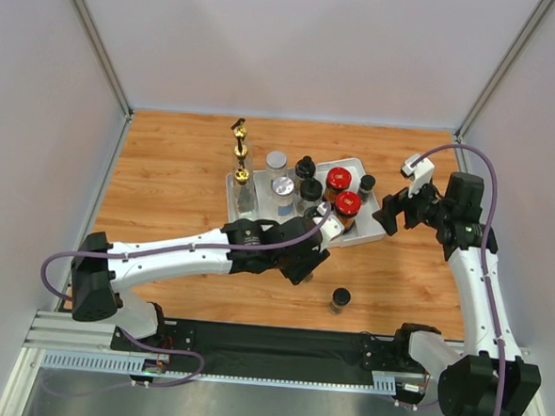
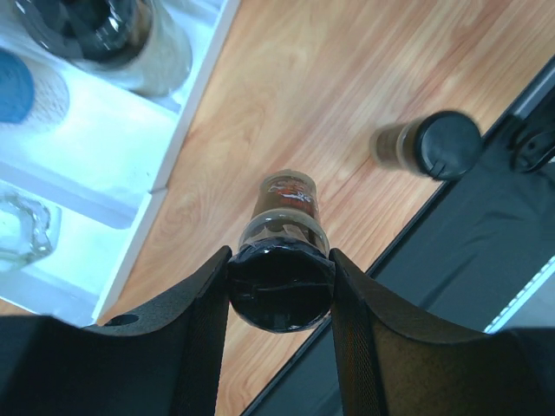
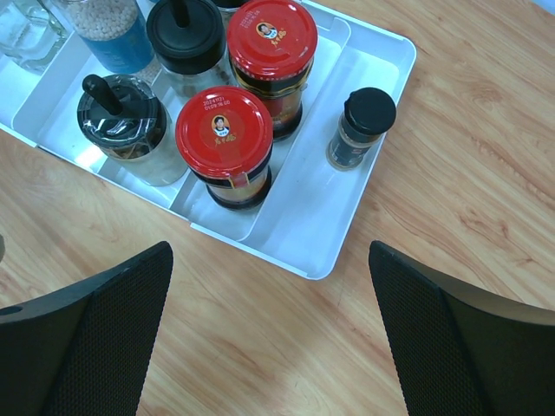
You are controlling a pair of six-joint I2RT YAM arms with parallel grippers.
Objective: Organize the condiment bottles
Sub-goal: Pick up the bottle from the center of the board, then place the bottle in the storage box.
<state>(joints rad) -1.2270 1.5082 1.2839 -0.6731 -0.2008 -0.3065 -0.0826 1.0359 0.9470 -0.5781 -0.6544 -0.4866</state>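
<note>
The left hand (image 2: 280, 260) is closed narrow on a small black-capped glass spice jar (image 2: 284, 204), its two black fingers (image 2: 208, 303) pressed against either side of the cap. The jar sits over the brown wooden tabletop (image 1: 166, 182), just beside the near edge of the white divided plastic tray (image 3: 303, 199); whether its base rests on the wood I cannot tell. A second black-capped spice jar (image 1: 340, 299) stands alone on the tabletop, nearer the arm bases and apart from the tray. The right hand (image 3: 270, 249) hangs with its jaws spread wide, holding nothing, above the tray's right corner. Inside the tray, two red-lidded dark jars (image 3: 224, 132) stand touching in one compartment. A third black-capped spice jar (image 3: 364, 121) is alone in the rightmost compartment, and two clear jars with black knobbed lids (image 3: 117, 117) are to the left. Tall clear gold-spouted bottles (image 1: 241, 163) stand at the tray's left end.
</note>
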